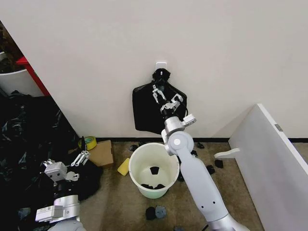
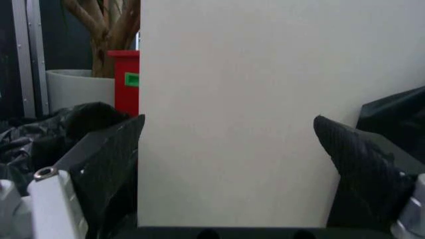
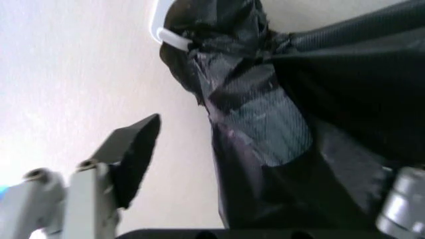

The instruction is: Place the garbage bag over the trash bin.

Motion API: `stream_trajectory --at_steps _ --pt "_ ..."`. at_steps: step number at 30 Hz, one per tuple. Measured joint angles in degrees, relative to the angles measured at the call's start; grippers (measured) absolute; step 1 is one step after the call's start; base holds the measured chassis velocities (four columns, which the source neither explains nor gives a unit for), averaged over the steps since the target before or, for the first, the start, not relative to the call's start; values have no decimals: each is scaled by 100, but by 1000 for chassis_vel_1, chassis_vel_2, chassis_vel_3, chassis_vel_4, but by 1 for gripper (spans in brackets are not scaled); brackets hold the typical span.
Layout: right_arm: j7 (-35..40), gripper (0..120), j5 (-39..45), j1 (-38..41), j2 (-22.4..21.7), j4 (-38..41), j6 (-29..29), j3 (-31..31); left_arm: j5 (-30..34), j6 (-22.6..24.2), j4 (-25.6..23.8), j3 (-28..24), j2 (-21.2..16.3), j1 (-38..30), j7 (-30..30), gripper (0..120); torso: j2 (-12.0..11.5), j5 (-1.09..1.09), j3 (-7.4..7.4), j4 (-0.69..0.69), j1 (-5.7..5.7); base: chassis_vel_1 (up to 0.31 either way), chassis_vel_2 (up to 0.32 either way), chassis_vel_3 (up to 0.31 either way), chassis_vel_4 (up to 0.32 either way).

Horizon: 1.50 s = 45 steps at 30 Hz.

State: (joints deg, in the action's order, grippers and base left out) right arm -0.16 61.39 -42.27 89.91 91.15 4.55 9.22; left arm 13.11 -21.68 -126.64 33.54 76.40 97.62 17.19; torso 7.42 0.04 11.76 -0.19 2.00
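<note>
One arm at work, other parked. Step in hand, by my reading: fetching the bag, very start of task, nothing over the bin yet.

Biggest first: pale wall [image 1: 96, 57] across the back; heap of black plastic [image 1: 24, 144] on robot's left; white board [image 1: 274, 163] leaning on robot's right. Flat black sheet [image 1: 144, 110] hanging on the wall from a white hook [image 1: 161, 64], knotted at top.

Trash bin [image 1: 154, 171] upright on the floor below the sheet, mouth open, unlined, a few dark bits at the bottom. R arm reaching up over it.

Garbage bag [image 3: 256, 114], as best judged: the whole black sheet hanging from the hook, well above the bin.

Right gripper [image 1: 164, 97] raised at the knot, against the wall. Fingers [image 3: 133, 154] wide apart, straddling the gathered plastic, nothing clamped; touching the plastic or just shy, can't tell.

Left gripper [image 1: 81, 158] low by the heap, idle, fingers [image 2: 106, 164] wide apart, holding nothing.

Next move, prob.: close on the bag's gathered plastic below the knot, then pull down and away from the hook. Thin floppy plastic, so likely to slip or tear if pinched at an edge. After that, needs mouth of bag found and spread wider than the rim, prob. w/ both grippers.
</note>
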Motion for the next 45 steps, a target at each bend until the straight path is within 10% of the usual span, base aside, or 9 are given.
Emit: stream_trajectory --at_steps 22,45 --pt "-548 0 -141 -127 -120 -4 528 0 -15 -19 230 -76 -26 -158 -5 100 1 0 0 0 -1 0 0 0 0" --pt "-1093 0 -762 -1303 -895 605 759 -394 6 -6 358 -123 -35 -355 -19 100 1 0 -1 0 -1 0 0 0 0"
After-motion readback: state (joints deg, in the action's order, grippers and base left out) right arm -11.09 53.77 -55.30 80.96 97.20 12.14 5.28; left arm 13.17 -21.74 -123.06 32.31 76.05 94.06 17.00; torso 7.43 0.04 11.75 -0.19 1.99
